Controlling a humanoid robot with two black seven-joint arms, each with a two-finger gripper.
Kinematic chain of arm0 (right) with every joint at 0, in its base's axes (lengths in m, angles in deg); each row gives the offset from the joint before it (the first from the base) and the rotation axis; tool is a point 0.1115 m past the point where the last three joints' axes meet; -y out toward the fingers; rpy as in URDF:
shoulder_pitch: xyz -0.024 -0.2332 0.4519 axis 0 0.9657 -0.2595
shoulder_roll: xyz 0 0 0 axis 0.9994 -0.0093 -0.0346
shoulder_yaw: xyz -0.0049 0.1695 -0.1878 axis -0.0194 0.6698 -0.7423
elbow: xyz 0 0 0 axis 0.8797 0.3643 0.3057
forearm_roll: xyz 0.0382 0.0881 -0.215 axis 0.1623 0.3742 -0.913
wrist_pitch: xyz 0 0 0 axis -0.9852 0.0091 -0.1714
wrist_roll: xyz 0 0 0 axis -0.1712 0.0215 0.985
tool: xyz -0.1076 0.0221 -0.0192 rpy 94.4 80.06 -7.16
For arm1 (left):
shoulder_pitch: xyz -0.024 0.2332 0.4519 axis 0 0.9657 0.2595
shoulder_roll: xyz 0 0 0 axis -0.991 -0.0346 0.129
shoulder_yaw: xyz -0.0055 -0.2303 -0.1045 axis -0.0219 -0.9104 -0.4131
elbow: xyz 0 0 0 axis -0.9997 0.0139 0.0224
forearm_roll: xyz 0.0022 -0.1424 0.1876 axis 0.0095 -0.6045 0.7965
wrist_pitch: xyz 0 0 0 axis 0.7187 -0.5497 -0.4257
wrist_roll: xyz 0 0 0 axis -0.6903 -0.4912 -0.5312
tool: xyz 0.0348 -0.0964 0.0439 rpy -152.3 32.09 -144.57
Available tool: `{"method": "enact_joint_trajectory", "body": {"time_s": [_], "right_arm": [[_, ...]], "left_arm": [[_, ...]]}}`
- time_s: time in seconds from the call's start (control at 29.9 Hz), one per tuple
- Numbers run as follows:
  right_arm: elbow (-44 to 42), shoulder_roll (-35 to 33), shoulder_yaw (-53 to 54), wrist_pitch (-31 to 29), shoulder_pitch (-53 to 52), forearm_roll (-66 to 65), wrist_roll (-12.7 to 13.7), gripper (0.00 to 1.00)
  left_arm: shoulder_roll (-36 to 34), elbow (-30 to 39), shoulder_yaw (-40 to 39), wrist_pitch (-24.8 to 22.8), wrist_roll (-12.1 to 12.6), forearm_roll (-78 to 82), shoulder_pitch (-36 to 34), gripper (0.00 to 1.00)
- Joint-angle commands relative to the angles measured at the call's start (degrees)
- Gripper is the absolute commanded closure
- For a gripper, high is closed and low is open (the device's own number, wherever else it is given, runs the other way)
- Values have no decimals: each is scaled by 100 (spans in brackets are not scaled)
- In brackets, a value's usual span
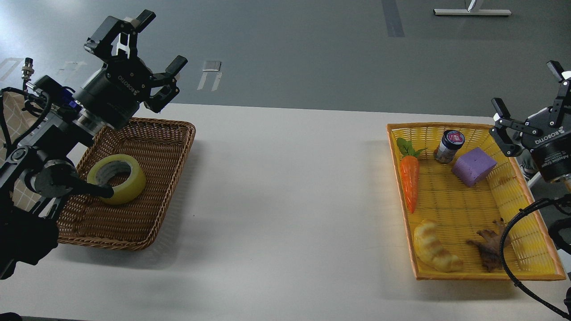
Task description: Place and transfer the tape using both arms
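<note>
The yellow tape roll (pixel 120 180) with a grey-white core lies in the brown wicker basket (pixel 169 142) at the left of the table. My left gripper (pixel 161 41) is open and empty, raised above the basket's far edge, well above and behind the tape. Part of my left arm crosses in front of the tape's left side. My right gripper (pixel 530 85) is open and empty at the far right, beyond the right rim of the yellow basket (pixel 450 276).
The yellow basket holds a toy carrot (pixel 409 178), a small jar (pixel 448 145), a purple block (pixel 473 166), a bread-shaped toy (pixel 435 253) and a brown dried piece (pixel 490 245). The white table (pixel 285 191) spans between the two baskets. A black cable (pixel 513 263) loops at the lower right.
</note>
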Motion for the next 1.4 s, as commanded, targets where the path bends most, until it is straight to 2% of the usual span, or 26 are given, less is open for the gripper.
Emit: {"method": "enact_joint_trajectory", "body": {"time_s": [0.0, 0.17, 0.33, 0.47, 0.64, 0.77, 1.04, 1.2, 1.37], "right_arm": [[178, 5, -10, 0, -239, 10, -4, 0], [275, 67, -28, 0, -355, 10, -4, 0], [380, 409, -28, 0, -355, 28, -4, 0], [442, 471, -19, 0, -381, 36, -21, 0], [740, 585, -10, 0, -478, 36, -21, 0], [793, 874, -10, 0, -794, 36, -21, 0], [934, 1139, -168, 0, -1198, 10, -21, 0], [873, 1227, -590, 0, -1304, -8, -21, 0], [793, 1280, -652, 0, -1295, -25, -13, 0]], "left_arm": [[151, 9, -10, -116, 5, -5, -24, 2], [284, 228, -62, -178, -48, -49, -25, 2], [1056, 343, -54, -214, -31, -49, -77, 2], [1294, 273, -36, -196, -4, -84, -77, 2], [1339, -8, -54, -134, -4, -101, -104, 2], [1637, -474, -54, -117, -4, -101, -104, 2], [1787, -501, -203, -99, -101, -207, -253, 2], [1840, -501, -546, 199, -101, -602, -402, 2], [1840, -457, -581, 156, -136, -681, -376, 2]]}}
